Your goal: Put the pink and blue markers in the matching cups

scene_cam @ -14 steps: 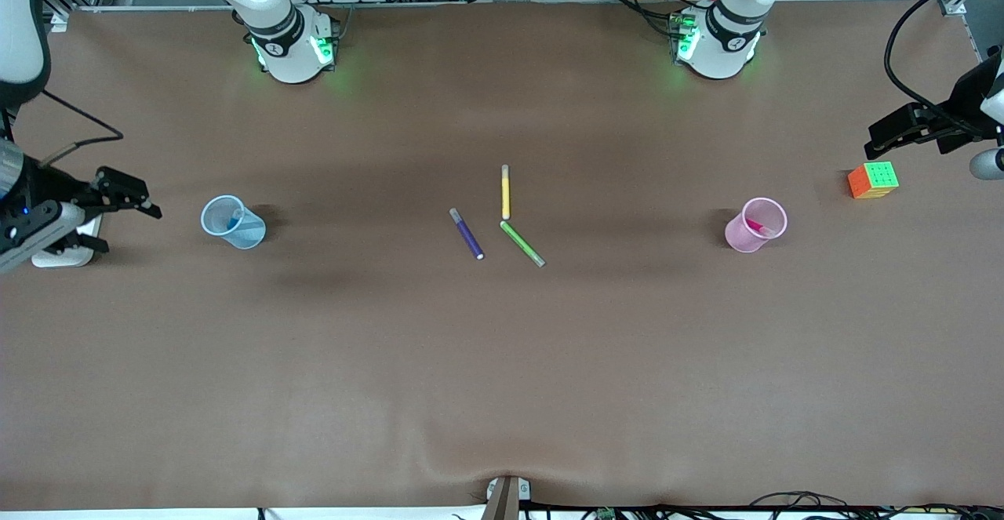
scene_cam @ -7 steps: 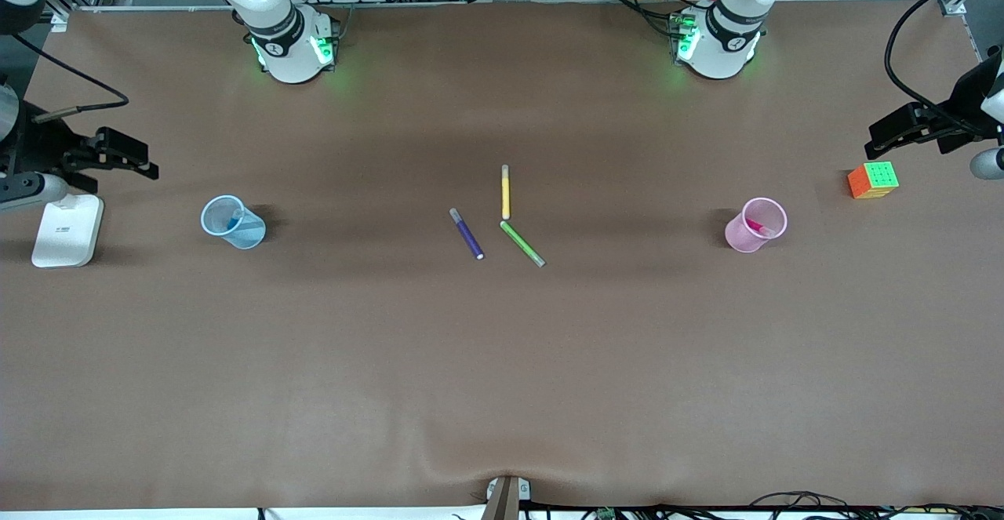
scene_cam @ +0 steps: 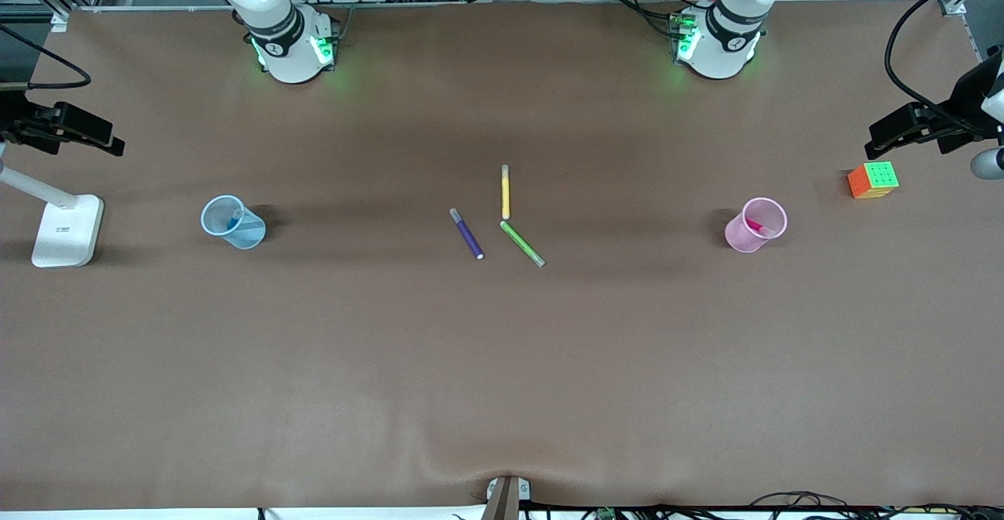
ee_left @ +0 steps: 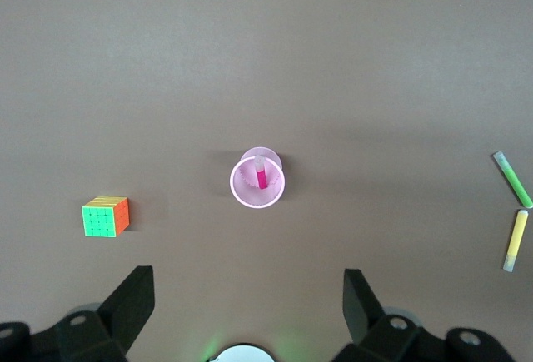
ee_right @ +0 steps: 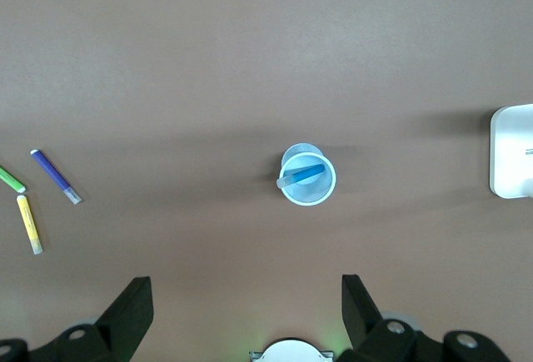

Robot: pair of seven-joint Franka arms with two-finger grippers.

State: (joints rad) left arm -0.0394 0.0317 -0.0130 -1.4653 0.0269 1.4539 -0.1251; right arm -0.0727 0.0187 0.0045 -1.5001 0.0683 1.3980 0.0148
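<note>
Both arms wait raised at the table's ends, left gripper (ee_left: 248, 300) and right gripper (ee_right: 246, 300) spread wide, holding nothing. Wrist views show the pink marker (ee_left: 261, 178) standing in the pink cup (ee_left: 247, 198) and the blue marker (ee_right: 302, 176) leaning in the blue cup (ee_right: 324, 192).

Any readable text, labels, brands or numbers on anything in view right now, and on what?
White lamp base at the right arm's end of the table: a small dark mark, too small to read.
Blue cup, pink cup, the markers in them, the loose markers and the cube: no text visible.
</note>
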